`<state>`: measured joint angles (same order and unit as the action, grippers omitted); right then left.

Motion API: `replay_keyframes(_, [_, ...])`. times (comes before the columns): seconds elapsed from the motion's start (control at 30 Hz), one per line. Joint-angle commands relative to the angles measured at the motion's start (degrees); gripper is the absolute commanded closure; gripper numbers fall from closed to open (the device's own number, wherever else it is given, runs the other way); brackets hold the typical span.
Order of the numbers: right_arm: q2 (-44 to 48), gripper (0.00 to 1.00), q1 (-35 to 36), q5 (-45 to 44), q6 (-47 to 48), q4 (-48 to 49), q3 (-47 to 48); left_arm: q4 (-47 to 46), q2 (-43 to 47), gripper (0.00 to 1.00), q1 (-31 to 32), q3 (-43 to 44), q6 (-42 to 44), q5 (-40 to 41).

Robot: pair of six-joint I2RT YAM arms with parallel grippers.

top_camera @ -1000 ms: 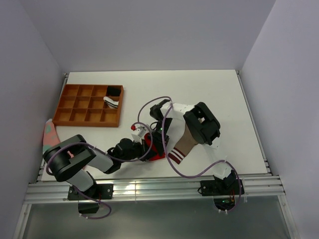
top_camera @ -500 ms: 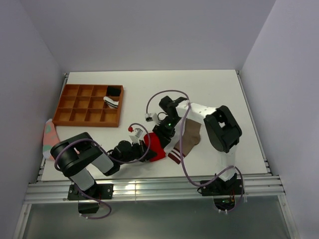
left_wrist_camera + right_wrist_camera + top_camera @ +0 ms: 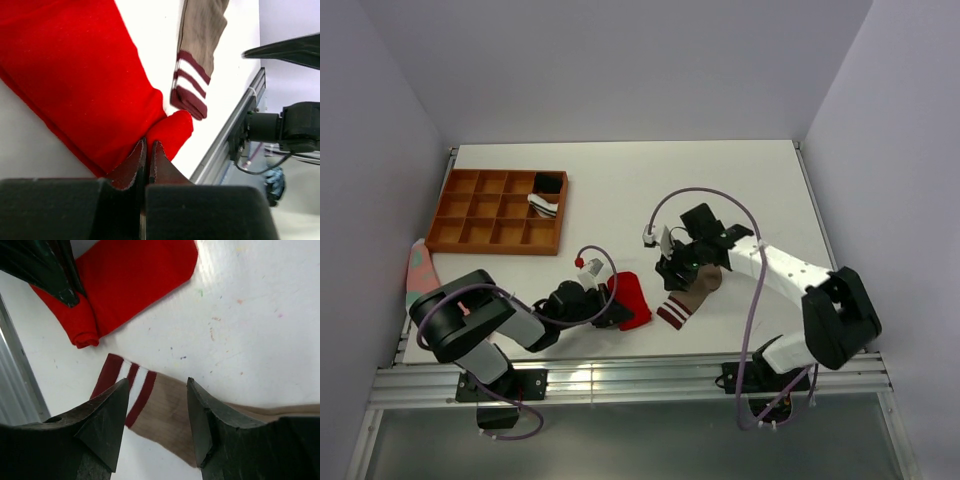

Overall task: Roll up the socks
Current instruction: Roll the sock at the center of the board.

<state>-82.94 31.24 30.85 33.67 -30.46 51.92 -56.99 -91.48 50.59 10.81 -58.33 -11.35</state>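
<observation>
Left wrist view: my left gripper [image 3: 148, 146] pinches a folded edge of the red sock [image 3: 75, 75] at its tips. My right gripper [image 3: 156, 389] hangs open above the striped cuff of the tan sock [image 3: 167, 420]. I judge the socks unpaired; that cuff needs grabbing next.

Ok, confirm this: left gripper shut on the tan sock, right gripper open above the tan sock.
Not quite. The left wrist view shows the left gripper shut on the red sock. The right gripper is indeed open above the tan sock.
</observation>
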Motion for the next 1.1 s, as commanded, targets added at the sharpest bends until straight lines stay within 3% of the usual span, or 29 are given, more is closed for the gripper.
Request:
replay_keyframes(0.0, [7.2, 0.42, 0.8, 1.6, 3.9, 7.3, -4.3, 14.7, 0.5, 1.00, -0.8, -0.6, -2.1, -3.9])
replay_keyframes(0.3, [14.4, 0.41, 18.8, -6.9, 6.6, 15.4, -15.1, 17.7, -3.3, 1.00, -7.4, 0.3, -7.9, -15.6])
replay_keyframes(0.63, [12.9, 0.42, 29.8, -16.4, 9.4, 24.2, -18.8, 29.8, -6.2, 1.00, -8.9, 5.6, -6.5, -18.6])
replay_keyframes(1.07, [7.1, 0.44, 35.6, -21.2, 11.1, 25.5, -18.3, 32.3, -7.6, 1.00, -9.5, 6.8, -5.7, -19.6])
